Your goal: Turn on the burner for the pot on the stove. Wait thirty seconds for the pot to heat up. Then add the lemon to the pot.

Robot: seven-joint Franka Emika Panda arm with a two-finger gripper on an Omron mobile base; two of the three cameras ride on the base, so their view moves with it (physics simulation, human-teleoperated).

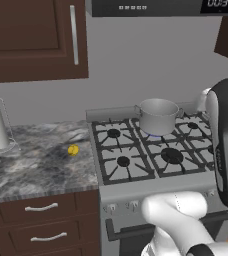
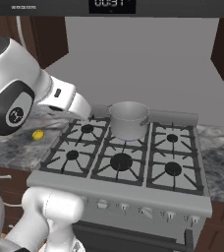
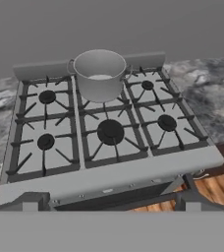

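Arm raised before stove (image 3: pixel 109 174), jaws apart, pot (image 1: pixel 157 116) beyond

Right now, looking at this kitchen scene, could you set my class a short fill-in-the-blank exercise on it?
1. The pot stands on the ____ middle burner of the stove.
2. The lemon lies on the counter to the ____ of the stove in both base views.
3. Under the pot glows a small ____ flame.

Missing words: back; left; blue
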